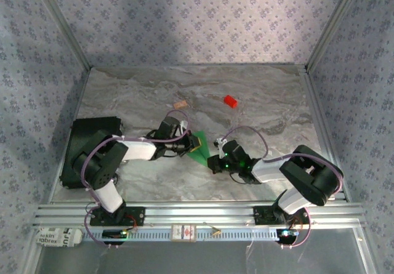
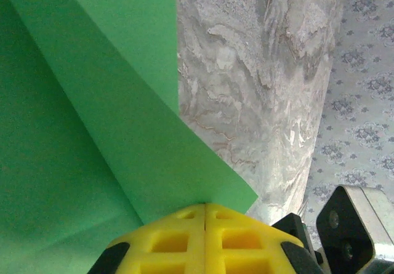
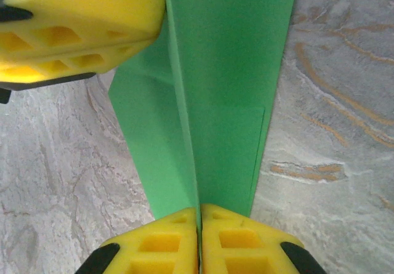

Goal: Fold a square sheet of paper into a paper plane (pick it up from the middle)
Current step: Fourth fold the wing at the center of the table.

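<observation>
You are pinching the folded green paper (image 1: 201,153) at mid-table (image 1: 265,108): left gripper (image 2: 204,207) and right gripper (image 3: 199,211) are both clamping it. Pulling them apart would be risking a tear; twisting, a crooked crease.

The folded sheet of paper (image 1: 201,153) is placed mid-table (image 1: 277,111), between the left gripper (image 1: 194,143) on its left and the right gripper (image 1: 213,164) on its near right; a small block (image 1: 230,101) is set farther back.
</observation>
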Robot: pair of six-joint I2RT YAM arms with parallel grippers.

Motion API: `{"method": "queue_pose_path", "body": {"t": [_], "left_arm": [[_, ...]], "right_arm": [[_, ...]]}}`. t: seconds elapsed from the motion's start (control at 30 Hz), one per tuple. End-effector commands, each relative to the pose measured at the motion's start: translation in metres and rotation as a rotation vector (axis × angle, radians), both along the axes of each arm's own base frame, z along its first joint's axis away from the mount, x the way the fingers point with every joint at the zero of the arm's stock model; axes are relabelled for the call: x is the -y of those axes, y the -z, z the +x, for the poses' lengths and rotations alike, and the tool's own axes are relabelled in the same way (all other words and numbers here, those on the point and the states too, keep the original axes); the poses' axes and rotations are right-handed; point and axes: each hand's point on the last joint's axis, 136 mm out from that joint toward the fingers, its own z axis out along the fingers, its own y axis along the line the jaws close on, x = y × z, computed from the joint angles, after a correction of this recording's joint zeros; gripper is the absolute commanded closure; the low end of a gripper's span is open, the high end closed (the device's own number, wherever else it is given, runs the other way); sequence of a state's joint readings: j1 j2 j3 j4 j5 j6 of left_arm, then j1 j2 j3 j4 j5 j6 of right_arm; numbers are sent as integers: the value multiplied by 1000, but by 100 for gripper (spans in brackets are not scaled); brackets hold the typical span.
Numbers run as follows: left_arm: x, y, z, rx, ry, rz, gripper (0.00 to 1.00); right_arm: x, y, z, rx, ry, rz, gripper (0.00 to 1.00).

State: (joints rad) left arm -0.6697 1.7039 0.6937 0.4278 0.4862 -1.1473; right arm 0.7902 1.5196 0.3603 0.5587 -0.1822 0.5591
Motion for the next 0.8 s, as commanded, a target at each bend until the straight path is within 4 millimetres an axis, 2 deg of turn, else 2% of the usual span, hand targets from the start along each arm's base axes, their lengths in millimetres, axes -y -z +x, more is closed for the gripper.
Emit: {"method": "queue_pose_path", "body": {"t": [0.0, 0.2, 0.77], "left_arm": [[12, -14, 9, 36, 6, -48, 95], [11, -5, 10, 25, 1, -32, 95], [10, 11, 12, 7, 3, 13, 95]], "right_arm": [[13, 33, -23, -171, -8, -64, 89], [11, 39, -23, -215, -4, -56, 88], [12, 39, -21, -250, -2, -64, 88]]}}
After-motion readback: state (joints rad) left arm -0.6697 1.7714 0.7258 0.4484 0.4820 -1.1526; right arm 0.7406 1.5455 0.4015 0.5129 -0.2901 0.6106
